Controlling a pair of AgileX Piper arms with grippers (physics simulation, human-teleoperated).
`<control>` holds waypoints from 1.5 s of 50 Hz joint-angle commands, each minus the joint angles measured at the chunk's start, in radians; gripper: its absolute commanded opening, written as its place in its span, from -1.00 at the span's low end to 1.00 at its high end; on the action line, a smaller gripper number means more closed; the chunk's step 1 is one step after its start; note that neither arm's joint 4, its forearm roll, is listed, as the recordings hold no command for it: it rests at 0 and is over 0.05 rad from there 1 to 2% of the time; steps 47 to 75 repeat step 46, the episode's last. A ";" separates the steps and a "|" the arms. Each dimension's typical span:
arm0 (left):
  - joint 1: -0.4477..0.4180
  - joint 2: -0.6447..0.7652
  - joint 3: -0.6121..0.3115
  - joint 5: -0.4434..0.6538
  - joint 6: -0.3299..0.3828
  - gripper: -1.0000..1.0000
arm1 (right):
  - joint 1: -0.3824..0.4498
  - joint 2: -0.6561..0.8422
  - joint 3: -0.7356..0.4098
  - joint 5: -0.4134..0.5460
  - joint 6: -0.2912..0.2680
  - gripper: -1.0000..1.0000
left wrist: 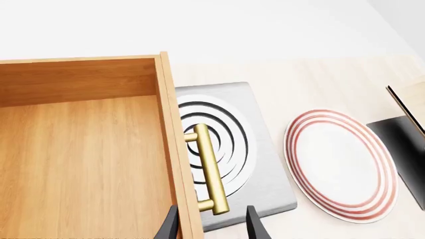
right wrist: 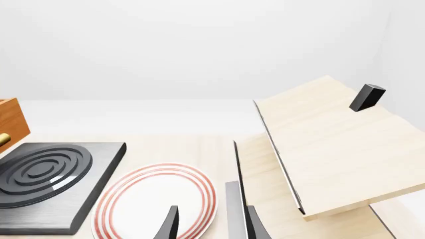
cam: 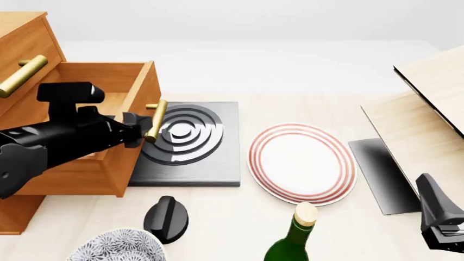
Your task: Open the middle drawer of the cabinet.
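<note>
The cabinet (cam: 22, 38) stands at the far left in the front view. Its middle drawer (cam: 134, 163) is pulled well out, and the bare wooden inside (left wrist: 86, 159) shows in the left wrist view. The drawer's brass handle (cam: 155, 120) hangs over the hob. My left gripper (cam: 141, 129) is at that handle. Its fingers are spread, one on the inner side of the drawer front and one beyond the handle (left wrist: 207, 169), so my left gripper (left wrist: 211, 226) is open. My right gripper (cam: 433, 196) is low at the right, open and holding nothing (right wrist: 209, 224).
A dark hob with concentric rings (cam: 188, 136) lies under the drawer front. Beside it is a red-rimmed white plate (cam: 301, 163). A green bottle (cam: 297, 234), a black knob-shaped object (cam: 167, 217) and a patterned bowl (cam: 116, 247) sit near the front. A pale wooden box with black edge (cam: 427, 109) stands at the right.
</note>
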 commanded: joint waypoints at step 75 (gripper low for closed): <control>-0.043 -0.340 -0.120 0.169 0.195 1.00 | 0.002 -0.001 0.004 -0.005 -0.002 1.00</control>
